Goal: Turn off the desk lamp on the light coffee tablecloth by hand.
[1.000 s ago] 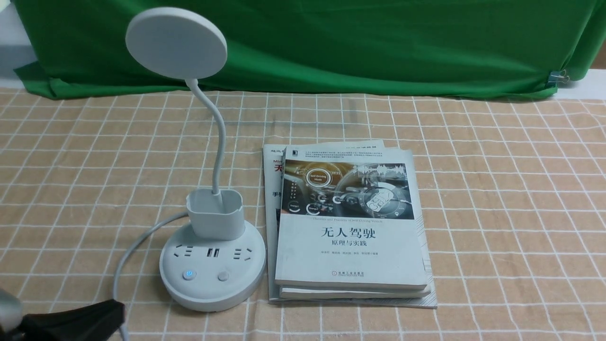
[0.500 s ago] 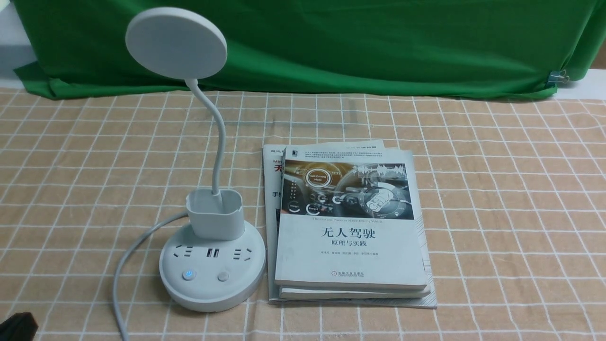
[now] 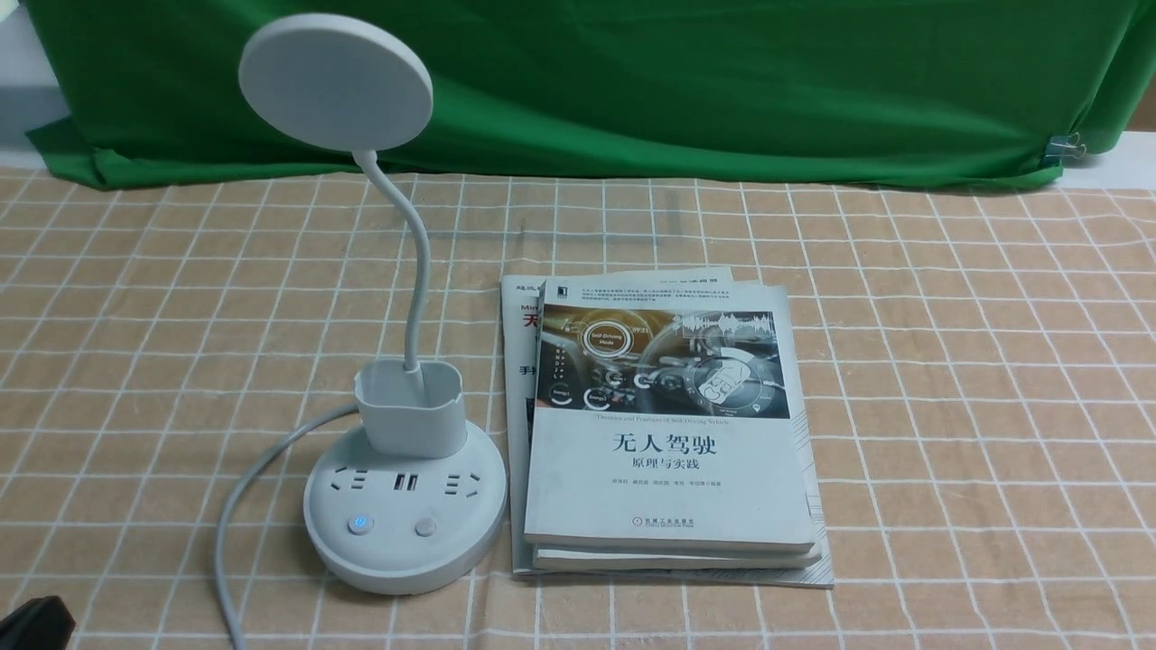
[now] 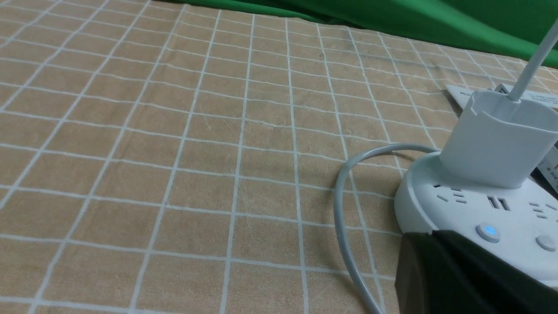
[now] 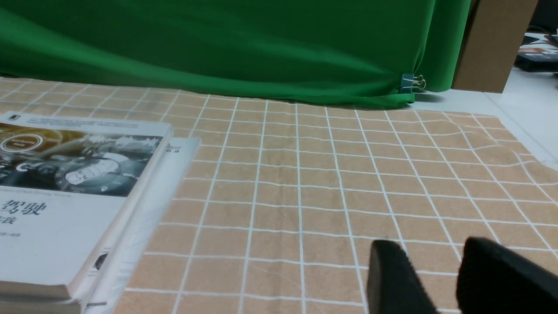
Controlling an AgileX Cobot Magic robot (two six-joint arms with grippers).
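The white desk lamp (image 3: pixel 405 515) stands on the light coffee tablecloth (image 3: pixel 948 361), left of centre. Its disc head (image 3: pixel 336 81) is raised on the gooseneck, with its lit face turned away from me. On the round base the left button (image 3: pixel 360 524) glows blue and the right button (image 3: pixel 426 526) is dark. My left gripper (image 3: pixel 32 623) is a black tip in the bottom-left corner. In the left wrist view it (image 4: pixel 429 235) is shut and empty, well away from the base (image 4: pixel 453 205) and the blue button (image 4: pixel 488 230). My right gripper (image 5: pixel 429 248) is open and empty over bare cloth.
A stack of books (image 3: pixel 668 433) lies right beside the lamp base, and shows in the right wrist view (image 5: pixel 74 192). The lamp's grey cord (image 3: pixel 237 506) loops off the base toward the front edge. A green backdrop cloth (image 3: pixel 677 81) hangs along the back.
My left gripper has drawn back toward the bottom-left corner, out of most of the front view, and has been almost still for the last half second. The lamp and books have not moved.
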